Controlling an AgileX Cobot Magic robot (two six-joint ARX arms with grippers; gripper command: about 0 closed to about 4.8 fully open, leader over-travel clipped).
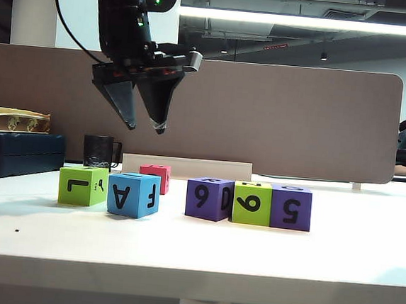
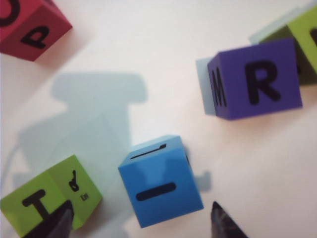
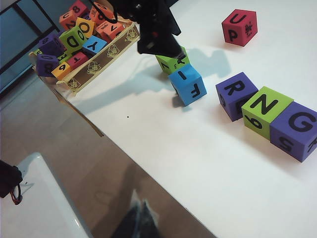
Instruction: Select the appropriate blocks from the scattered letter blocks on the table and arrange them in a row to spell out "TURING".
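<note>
The blue block (image 1: 134, 195) sits nearest you on the table (image 1: 194, 251), close to the lime T block (image 1: 83, 185). Your left gripper (image 1: 143, 126) hangs above, jaws wide, empty. Your right gripper (image 3: 140, 220) is higher and blurred; its jaws are shut.

Left gripper (image 3: 157, 43) above lime T block (image 3: 173, 62) and blue I block (image 3: 187, 85). Purple R (image 3: 236, 95), lime N (image 3: 266, 110), purple G (image 3: 297, 129) in touching row. Red U block (image 3: 239, 27) apart. Box of blocks (image 3: 94, 67) at table (image 3: 198, 163) edge. Right gripper (image 3: 141, 220) fingertips together, by table edge.
</note>
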